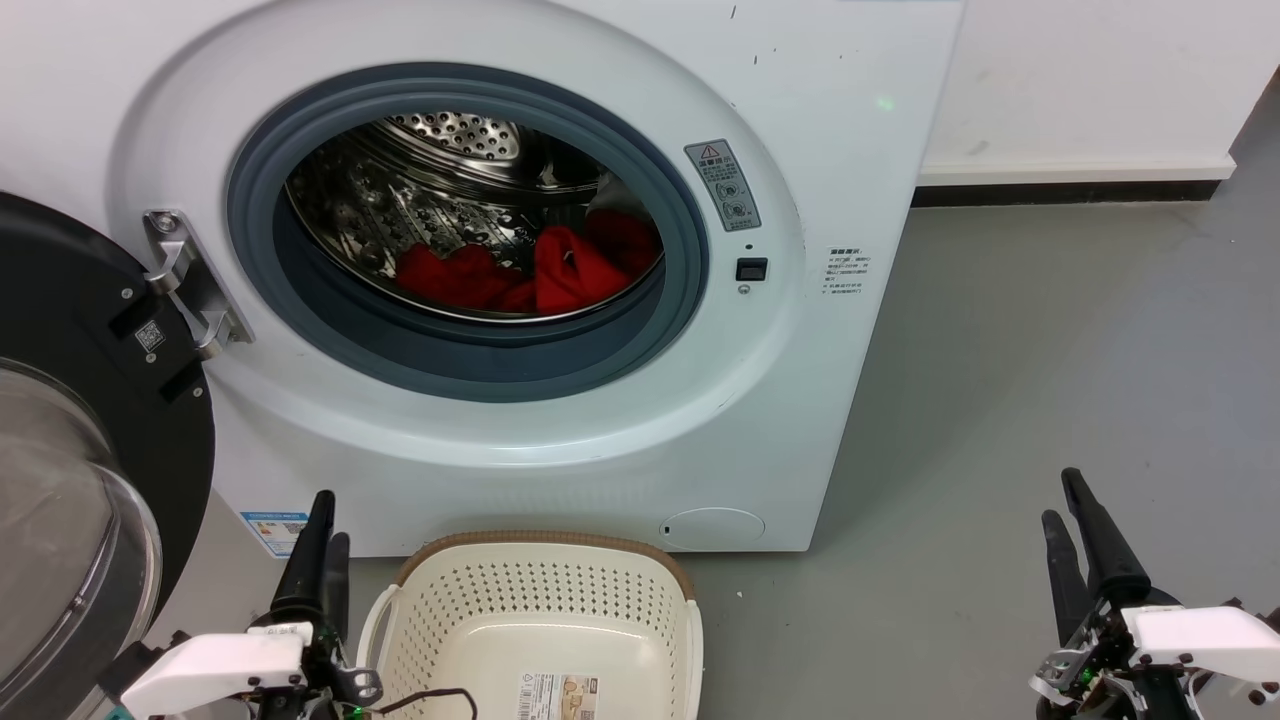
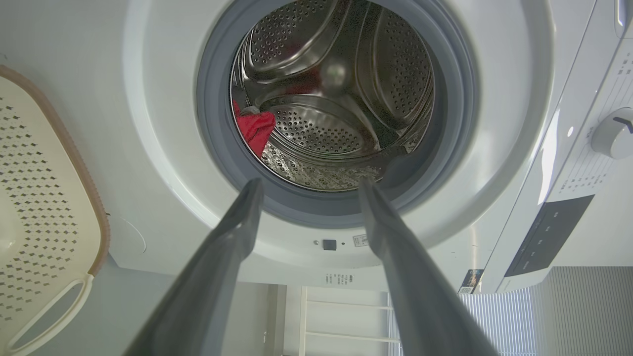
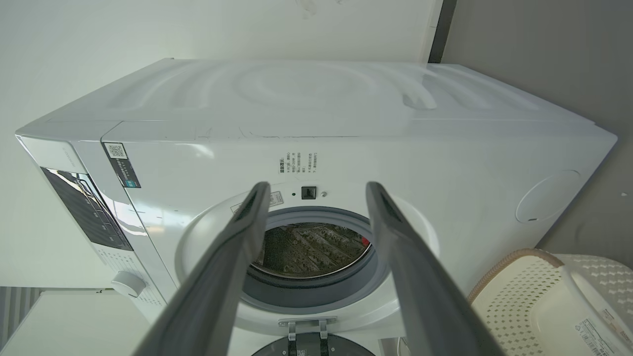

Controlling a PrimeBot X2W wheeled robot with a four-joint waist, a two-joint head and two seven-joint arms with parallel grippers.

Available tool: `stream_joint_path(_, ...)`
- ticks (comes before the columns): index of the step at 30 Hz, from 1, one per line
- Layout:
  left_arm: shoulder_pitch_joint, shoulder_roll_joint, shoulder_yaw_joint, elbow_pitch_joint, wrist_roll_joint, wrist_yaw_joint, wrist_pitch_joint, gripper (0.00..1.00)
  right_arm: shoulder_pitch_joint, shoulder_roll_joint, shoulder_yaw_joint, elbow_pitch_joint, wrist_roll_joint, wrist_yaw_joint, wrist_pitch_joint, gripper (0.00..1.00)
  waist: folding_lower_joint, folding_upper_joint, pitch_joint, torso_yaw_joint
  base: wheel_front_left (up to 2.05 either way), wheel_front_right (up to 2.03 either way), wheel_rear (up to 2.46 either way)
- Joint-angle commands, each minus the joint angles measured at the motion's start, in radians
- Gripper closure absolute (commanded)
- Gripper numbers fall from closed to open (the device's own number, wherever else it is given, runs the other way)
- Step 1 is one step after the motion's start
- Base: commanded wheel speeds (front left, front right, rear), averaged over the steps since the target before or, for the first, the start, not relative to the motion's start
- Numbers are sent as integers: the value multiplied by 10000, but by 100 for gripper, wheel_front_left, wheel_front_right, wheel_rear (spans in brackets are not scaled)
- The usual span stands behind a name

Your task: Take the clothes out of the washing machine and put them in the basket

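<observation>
Red clothes [image 1: 530,270] lie at the bottom of the steel drum of the white washing machine [image 1: 560,440], whose door [image 1: 70,440] hangs open at the left. The left wrist view catches a red fold [image 2: 254,129] inside the drum, and the right wrist view a red speck [image 3: 365,242]. The cream basket [image 1: 540,620] stands empty on the floor before the machine, also in the wrist views [image 2: 44,217] [image 3: 549,296]. My left gripper [image 1: 328,518] is open beside the basket's left rim, holding nothing [image 2: 309,190]. Low at the right, my right gripper [image 1: 1063,500] is open and empty [image 3: 319,193].
Grey floor [image 1: 1050,380] spreads to the right of the machine, up to a white wall with a dark skirting. The open door's glass bulge [image 1: 60,530] stands close to my left arm. A cable shows in front of the basket's left side.
</observation>
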Motion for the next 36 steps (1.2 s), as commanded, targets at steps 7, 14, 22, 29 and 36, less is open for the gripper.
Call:
stream_joint_path(7,-77,20,451,-78,1178,-9,-380,0,-158,-7,-95,-275,-799,0,-366,0,0,0,12,-16,0,0,0)
stream_joint_path(14,-5,23,638,-112,1819,-12,-672,0,-97,-6,-304,-501,-2476,0,-657,0,0,0,28,-37,0,0,0)
stream_joint_path(22,-50,25,1354,-686,3517,171,-973,0,-223,-8,-410,-975,-4996,0,-962,0,0,0,82,-75,0,0,0)
stream_joint_path(29,115,28,1226,-1647,5137,710,-1218,0,-155,-7,-226,-2057,-7232,0,-1209,0,0,0,132,-98,0,0,0)
stream_joint_path(36,416,31,788,-2411,6461,1157,-1480,0,7,-6,182,-2558,-9052,0,-1468,0,0,0,155,-122,0,0,0)
